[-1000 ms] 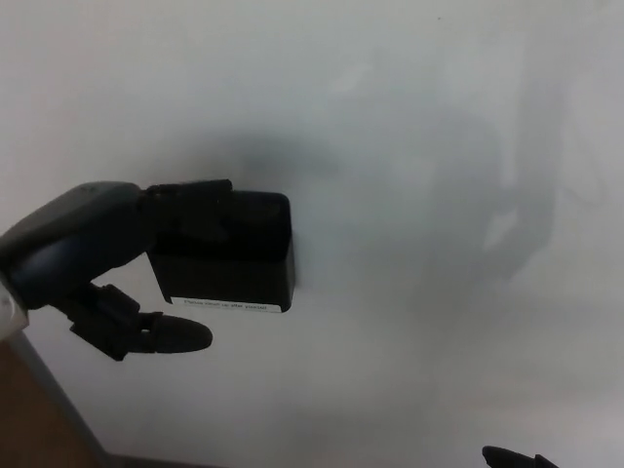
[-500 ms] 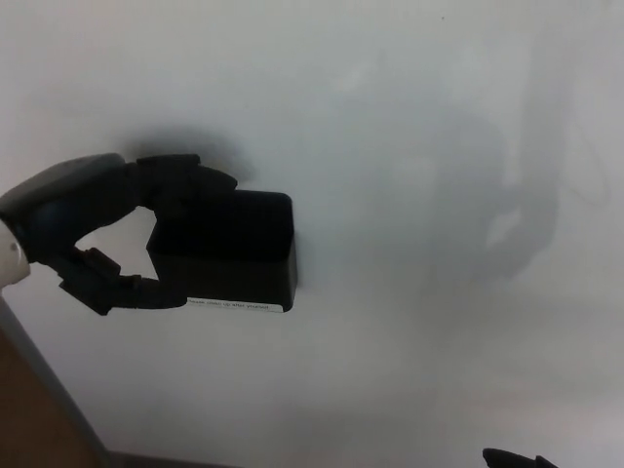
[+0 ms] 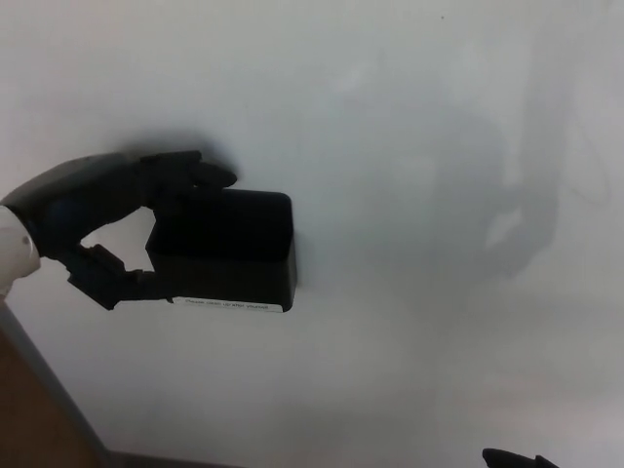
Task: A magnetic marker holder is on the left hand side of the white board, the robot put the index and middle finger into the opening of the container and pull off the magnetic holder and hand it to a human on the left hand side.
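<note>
black boxy marker holder (image 3: 226,251), stuck on whiteboard (image 3: 409,146)

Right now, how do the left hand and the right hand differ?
The left hand shows nearly whole, gripping the black marker holder on the whiteboard; of the right hand only a sliver shows at the bottom edge, touching nothing visible. Both are black.

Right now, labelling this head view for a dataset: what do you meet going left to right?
Left hand → black marker holder on the whiteboard → a dark tip, probably the right hand, at the bottom edge.
</note>
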Tool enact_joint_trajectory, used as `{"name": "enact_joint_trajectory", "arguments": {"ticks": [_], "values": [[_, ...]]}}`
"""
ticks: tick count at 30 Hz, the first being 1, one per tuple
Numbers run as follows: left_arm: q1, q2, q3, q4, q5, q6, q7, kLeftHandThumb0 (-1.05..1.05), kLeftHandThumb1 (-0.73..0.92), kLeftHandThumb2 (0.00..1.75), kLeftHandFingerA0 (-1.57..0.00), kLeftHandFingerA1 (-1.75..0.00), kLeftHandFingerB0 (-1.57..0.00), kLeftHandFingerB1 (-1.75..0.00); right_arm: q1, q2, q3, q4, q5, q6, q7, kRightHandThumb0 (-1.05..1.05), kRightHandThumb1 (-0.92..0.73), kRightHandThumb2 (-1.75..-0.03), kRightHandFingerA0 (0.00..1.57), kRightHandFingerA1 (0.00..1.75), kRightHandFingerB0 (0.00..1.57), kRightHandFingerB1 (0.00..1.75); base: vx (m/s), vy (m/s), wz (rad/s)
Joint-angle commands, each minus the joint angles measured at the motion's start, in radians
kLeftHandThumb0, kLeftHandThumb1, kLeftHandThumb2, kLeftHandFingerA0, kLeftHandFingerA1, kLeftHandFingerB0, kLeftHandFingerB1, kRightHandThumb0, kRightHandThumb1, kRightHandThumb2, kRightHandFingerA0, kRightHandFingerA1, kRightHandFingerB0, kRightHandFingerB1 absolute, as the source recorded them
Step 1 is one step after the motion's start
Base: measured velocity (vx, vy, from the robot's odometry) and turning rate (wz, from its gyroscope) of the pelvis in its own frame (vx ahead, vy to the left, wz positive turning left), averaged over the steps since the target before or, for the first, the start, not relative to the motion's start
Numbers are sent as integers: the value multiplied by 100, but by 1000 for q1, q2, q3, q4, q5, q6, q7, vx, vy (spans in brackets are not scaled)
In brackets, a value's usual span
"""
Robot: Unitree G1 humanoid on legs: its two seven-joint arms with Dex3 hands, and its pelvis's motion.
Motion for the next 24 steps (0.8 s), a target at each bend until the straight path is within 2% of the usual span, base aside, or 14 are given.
{"name": "enact_joint_trajectory", "arguments": {"ticks": [1,10,11,15,16,19,20,24], "values": [[1,-3,5,-9,0,-4,-18,-66,40,84,-37,-51,-18,-40,-6,-16,0,6,5,-16,-9,-52,-73,-62,74,47,69,45,0,0,0],[13,2,8,-30,-8,-3,-40,-69,41,84,-40,-52,-21,-39,-11,-16,2,6,8,-4,-11,-52,-72,-62,71,46,69,45,0,0,0],[14,5,8,-34,-14,-1,-51,-79,46,64,-41,-41,-35,-35,-13,-16,3,7,5,-5,-14,-52,-73,-62,72,46,69,45,0,0,0],[10,25,9,-55,-38,39,-108,-80,46,65,-43,-41,-36,-35,-13,-18,6,8,2,-6,-18,-52,-73,-62,73,46,69,45,0,0,0],[0,34,12,-56,-54,62,-136,-78,51,58,-46,-37,-46,-35,-16,-18,4,3,8,-3,-13,-52,-73,-62,73,46,69,45,0,0,0],[-17,47,17,-52,-78,92,-181,-71,50,57,-46,-36,-52,-36,-19,-15,0,4,15,-1,-11,-52,-72,-62,74,47,70,45,0,0,0],[-25,52,15,-45,-82,100,-195,-69,50,56,-56,-38,-56,-37,-18,-14,0,3,17,0,-11,-52,-72,-62,73,46,69,45,0,0,0],[-56,67,-6,-18,-65,115,-232,-71,51,56,-50,-36,-56,-37,-16,-14,0,5,16,-7,-11,-52,-72,-62,72,47,68,45,0,0,0]]}}
